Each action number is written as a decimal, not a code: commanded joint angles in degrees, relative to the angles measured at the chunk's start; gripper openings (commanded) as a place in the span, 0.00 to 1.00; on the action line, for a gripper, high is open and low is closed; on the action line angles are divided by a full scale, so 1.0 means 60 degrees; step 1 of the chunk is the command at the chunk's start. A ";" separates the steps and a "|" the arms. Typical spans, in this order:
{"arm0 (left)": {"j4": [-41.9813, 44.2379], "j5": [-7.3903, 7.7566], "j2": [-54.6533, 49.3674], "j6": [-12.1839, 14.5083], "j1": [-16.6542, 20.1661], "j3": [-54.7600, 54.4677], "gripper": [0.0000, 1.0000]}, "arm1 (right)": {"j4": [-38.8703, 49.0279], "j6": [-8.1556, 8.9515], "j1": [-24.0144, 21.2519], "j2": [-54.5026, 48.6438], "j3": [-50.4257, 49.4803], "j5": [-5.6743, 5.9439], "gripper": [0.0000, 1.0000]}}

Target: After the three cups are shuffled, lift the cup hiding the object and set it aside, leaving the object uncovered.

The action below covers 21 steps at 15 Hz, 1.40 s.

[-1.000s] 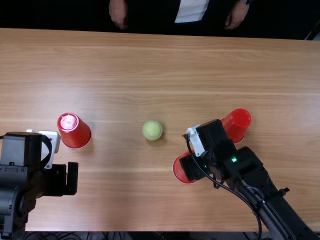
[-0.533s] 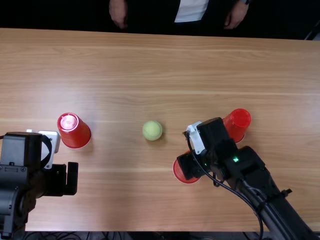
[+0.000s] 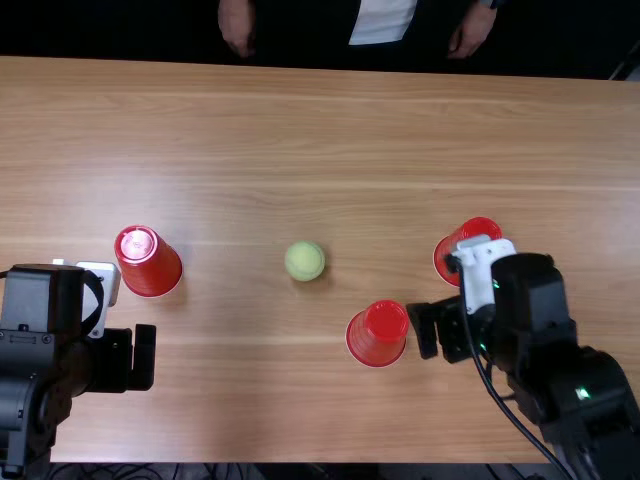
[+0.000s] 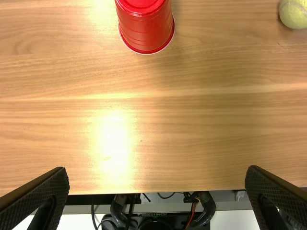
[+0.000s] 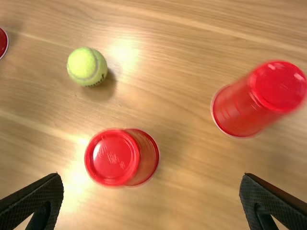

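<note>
Right gripper: fingers spread, empty, beside inverted red plastic cup; yellow-green tennis ball uncovered. Best to back straight off without nudging cup.

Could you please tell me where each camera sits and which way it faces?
Top view: above the table, near edge, looking steeply down; both arms enter below.
Left wrist view: on the left wrist, facing the left cup; left pincer open.
Right wrist view: on the right wrist, over the other cups; right pincer open.
Shared: the ball, in all.
</note>
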 commanded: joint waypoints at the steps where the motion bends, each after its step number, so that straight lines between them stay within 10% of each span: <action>1: -0.0011 -0.0007 -0.0097 0.0083 -0.0038 -0.0266 1.00 | -0.0260 -0.0079 -0.0497 -0.0703 0.0085 0.0077 1.00; 17: 0.0112 0.0081 -0.4082 0.0030 -0.0053 -0.3195 1.00 | -0.2106 -0.0096 -0.3032 -0.7207 -0.2346 0.0077 1.00; 21: 0.2239 0.0099 -0.6836 -0.0040 0.0079 -0.5437 1.00 | -0.1596 -0.0114 -0.3061 -0.9550 -0.3679 0.0095 1.00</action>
